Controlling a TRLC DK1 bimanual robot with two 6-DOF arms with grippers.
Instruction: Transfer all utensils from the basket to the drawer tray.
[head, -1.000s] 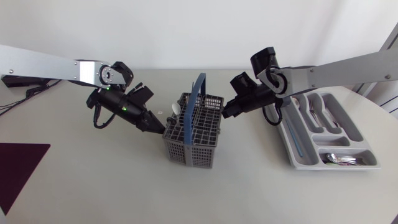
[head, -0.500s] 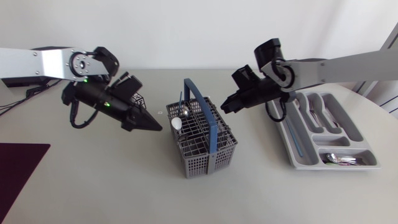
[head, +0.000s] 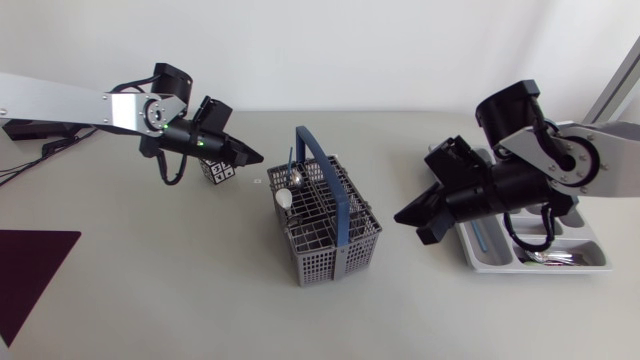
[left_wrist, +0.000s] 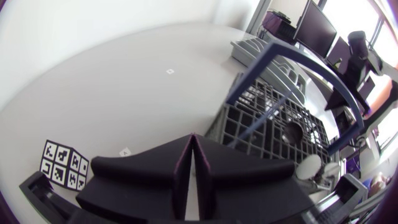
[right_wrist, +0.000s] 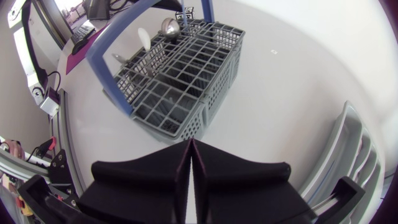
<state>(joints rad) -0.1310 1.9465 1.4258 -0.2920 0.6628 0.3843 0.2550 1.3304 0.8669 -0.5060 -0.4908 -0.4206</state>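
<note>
L arm (head: 70, 101) extended in from 9 o'clock; L claw (head: 248, 156) pointed approx 4 o'clock, fingers pressed together, empty. R arm (head: 560, 158) from 3 o'clock; R claw (head: 408, 216) pointed approx 8 o'clock, likewise closed, empty.

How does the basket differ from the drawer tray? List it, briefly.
The basket is dark grey mesh with a blue handle; the drawer tray is light grey and solid-walled. The basket holds its utensils standing; the drawer tray's lie flat. Both sit on the table and hold utensils.

Tray (head: 592, 250) at the basket's (head: 320, 262) three o'clock half hidden under the right arm (head: 560, 155), basket's utensils (head: 285, 192) clear enough to tell apart
</note>
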